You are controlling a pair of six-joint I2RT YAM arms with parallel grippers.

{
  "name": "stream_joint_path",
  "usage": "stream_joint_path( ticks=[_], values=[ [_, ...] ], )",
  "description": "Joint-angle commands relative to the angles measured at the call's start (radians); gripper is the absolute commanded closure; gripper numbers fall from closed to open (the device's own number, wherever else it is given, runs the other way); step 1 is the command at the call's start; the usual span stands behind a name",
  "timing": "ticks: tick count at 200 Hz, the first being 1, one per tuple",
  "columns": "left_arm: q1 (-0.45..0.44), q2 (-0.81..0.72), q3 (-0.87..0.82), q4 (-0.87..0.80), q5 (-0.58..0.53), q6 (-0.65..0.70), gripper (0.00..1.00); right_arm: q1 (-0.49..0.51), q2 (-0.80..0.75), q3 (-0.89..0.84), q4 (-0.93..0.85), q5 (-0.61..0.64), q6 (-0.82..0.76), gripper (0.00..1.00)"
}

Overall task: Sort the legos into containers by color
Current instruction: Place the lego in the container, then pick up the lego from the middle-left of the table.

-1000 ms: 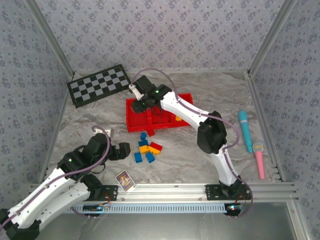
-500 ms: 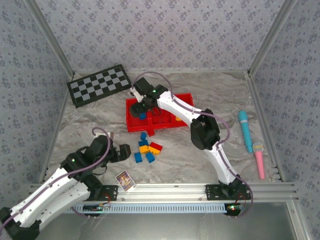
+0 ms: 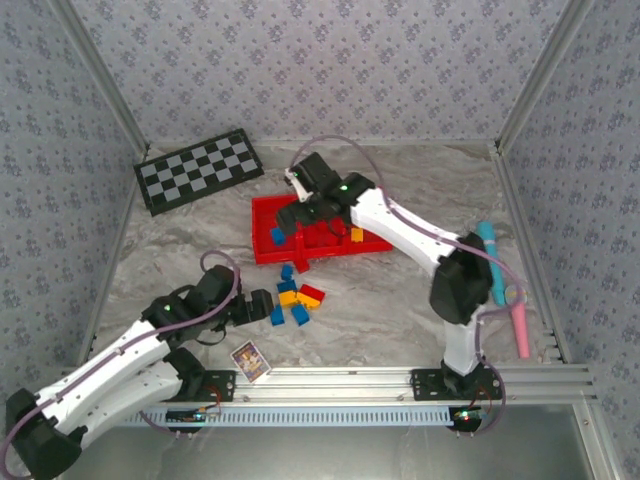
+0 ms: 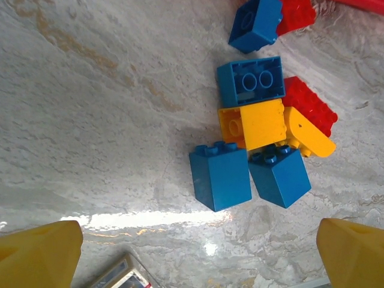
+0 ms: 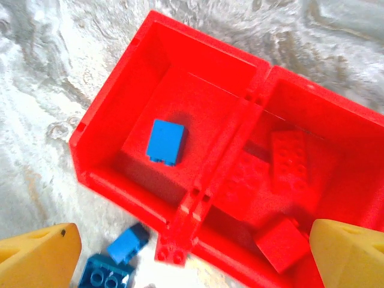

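Observation:
The red tray of containers [image 3: 266,216] lies mid-table. My right gripper [image 3: 298,214] hovers open over it, with nothing between its yellow fingertips [image 5: 37,254]. One blue lego [image 5: 165,141] lies in the tray's [image 5: 120,78] left compartment, and red legos [image 5: 289,157] lie in the middle one. An orange-yellow lego [image 3: 356,235] sits in the right compartment. A loose pile of blue, yellow and red legos [image 3: 296,300] rests in front of the tray. My left gripper [image 3: 262,305] stands open just left of the pile, its jaws wide near two blue bricks [image 4: 221,176].
A checkerboard [image 3: 198,170] lies at the back left. A small picture card [image 3: 250,360] sits near the front edge, by my left gripper. A teal microphone [image 3: 490,260] and a pink one [image 3: 520,322] lie at the right. Metal frame rails border the table.
My right gripper has opened and let go of the blue lego, which now lies in the left compartment. It has drawn back rightward. My left gripper has moved right, toward the pile.

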Motion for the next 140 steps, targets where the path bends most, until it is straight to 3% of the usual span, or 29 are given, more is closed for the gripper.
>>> stream_joint_path(
  ticks=[1,34,75,112,140],
  values=[
    [-0.018,0.039,-0.007,0.06,0.022,-0.04,0.02,-0.013,-0.168,-0.157,0.078,0.076,-0.032,0.0],
    [-0.047,0.133,0.012,0.075,-0.01,-0.062,0.05,-0.043,-0.411,-0.436,0.188,0.136,-0.065,0.0],
    [-0.067,0.248,0.042,0.071,-0.039,-0.104,0.08,-0.15,-0.713,-0.736,0.227,0.136,-0.018,0.0],
    [-0.079,0.323,0.064,0.058,-0.073,-0.131,0.08,-0.257,-0.964,-0.914,0.221,0.117,0.051,0.0],
    [-0.094,0.393,0.1,0.055,-0.082,-0.123,0.1,-0.301,-1.068,-0.976,0.248,0.065,0.079,0.0]
  ],
)
